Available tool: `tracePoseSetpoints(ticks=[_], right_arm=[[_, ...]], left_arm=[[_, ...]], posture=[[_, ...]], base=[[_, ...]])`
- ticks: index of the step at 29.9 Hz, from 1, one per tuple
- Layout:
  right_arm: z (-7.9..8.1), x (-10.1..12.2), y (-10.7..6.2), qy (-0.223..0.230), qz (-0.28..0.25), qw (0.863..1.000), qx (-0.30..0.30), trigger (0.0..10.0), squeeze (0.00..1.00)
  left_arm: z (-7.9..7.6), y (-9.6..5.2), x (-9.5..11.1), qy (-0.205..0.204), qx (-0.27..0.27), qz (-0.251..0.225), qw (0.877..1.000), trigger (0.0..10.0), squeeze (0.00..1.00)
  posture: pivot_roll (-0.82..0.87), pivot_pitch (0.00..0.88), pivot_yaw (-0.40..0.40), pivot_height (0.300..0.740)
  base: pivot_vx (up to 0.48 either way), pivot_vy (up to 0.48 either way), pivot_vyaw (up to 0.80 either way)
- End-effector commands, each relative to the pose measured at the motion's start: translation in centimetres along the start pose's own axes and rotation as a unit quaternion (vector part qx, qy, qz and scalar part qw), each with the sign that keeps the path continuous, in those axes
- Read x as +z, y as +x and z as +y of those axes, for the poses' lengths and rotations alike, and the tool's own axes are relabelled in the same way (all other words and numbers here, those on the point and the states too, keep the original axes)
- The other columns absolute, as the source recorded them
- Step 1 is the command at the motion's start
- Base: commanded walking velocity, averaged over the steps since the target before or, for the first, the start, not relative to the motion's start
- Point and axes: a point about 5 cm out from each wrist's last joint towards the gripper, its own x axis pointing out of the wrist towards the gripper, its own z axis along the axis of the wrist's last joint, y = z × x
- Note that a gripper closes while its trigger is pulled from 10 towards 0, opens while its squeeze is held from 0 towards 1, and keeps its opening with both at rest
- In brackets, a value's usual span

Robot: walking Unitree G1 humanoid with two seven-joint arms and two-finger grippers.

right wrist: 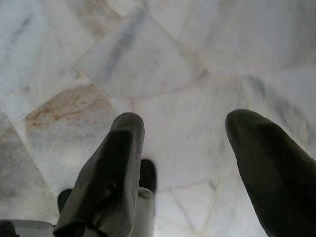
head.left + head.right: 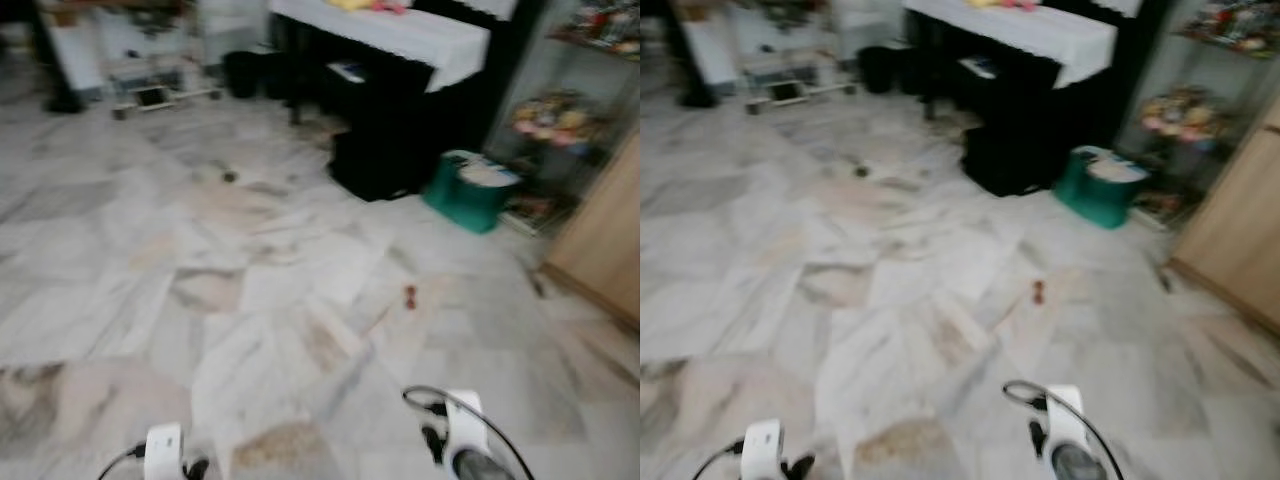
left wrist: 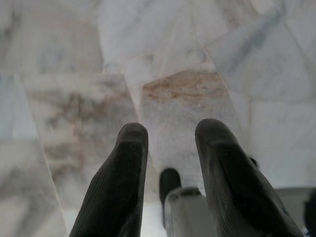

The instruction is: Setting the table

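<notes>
Both empty pincers, left pincer (image 3: 170, 148) and right pincer (image 1: 185, 143), are hanging open over the pale marble floor (image 2: 250, 290); the robot should be steering steadily toward the white-clothed black desk (image 2: 400, 40).

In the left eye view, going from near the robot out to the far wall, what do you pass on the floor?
Small red object → green tub → black bag by the dark table → white-cloth-covered table at the back.
</notes>
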Motion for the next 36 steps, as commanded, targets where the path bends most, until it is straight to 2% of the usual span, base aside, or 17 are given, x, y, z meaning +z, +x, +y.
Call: tracePoseSetpoints(ticks=[1, 16, 36], right_arm=[[-0.44, -0.02, -0.02, 0.001, 0.002, 1.000, -0.006, 10.0, 0.00], [-0.06, -0.38, -0.06, 0.002, 0.005, 1.000, -0.002, 10.0, 0.00], [-0.04, -0.45, -0.08, -0.001, 0.006, 1.000, 0.000, 10.0, 0.00]], left_arm=[[-0.53, 0.09, 0.01, 0.013, -0.008, 0.002, 1.000, 10.0, 0.00], [-0.86, 0.15, -0.09, 0.029, -0.012, 0.011, 0.999, 10.0, 0.00], [-0.79, 0.16, 0.05, 0.026, -0.013, 0.007, 1.000, 10.0, 0.00]], posture=[[-0.07, 0.000, 0.042, 0.740], [-0.08, 0.000, 0.050, 0.740], [-0.07, 0.000, 0.042, 0.740]], base=[[0.000, 0.000, -0.75], [0.000, 0.000, -0.75], [0.000, 0.000, -0.75]])
